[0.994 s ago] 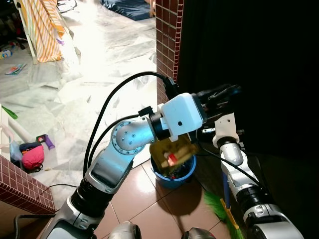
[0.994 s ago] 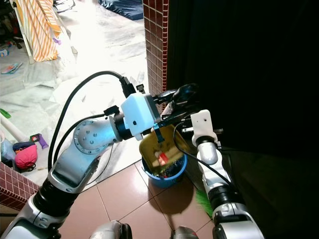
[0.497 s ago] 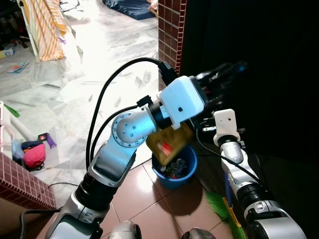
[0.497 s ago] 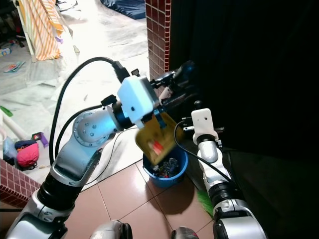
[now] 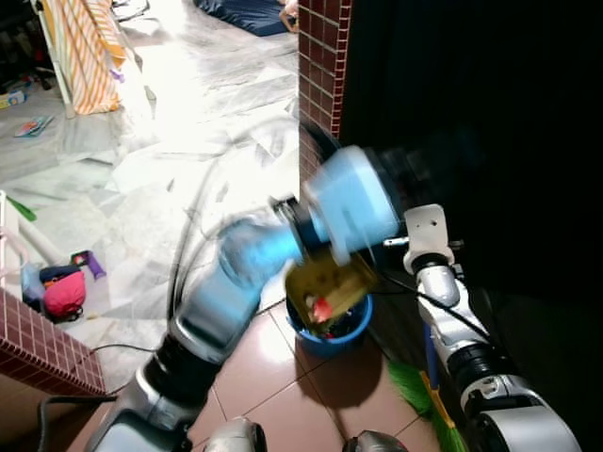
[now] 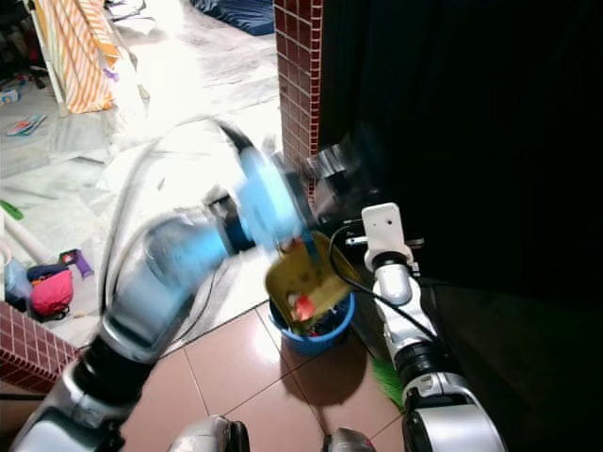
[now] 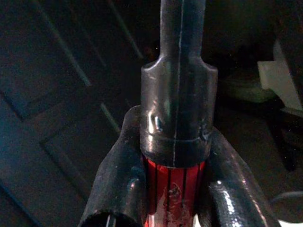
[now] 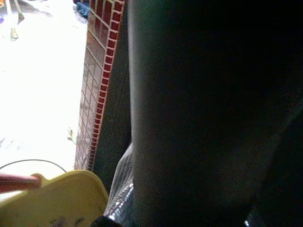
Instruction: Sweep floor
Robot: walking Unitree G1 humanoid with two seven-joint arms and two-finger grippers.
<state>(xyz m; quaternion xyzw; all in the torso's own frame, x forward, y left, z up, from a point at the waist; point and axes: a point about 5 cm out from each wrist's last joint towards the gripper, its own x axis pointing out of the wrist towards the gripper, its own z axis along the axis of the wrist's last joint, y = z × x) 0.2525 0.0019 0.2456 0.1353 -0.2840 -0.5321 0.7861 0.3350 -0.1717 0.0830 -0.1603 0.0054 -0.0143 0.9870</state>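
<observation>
Dustpan: yellow, tipped over the blue bucket on the tiled floor, beside the brick pillar.
Left tool: fingers pinched on the dustpan's red-and-black handle; arm blurred.
Right tool: state cannot be told; its wrist view is dark.
Handling: likely light, stiff plastic; the pan swings on the long handle, so a grip near the thick collar steadies it.
Broom: green bristles by the right arm.
</observation>
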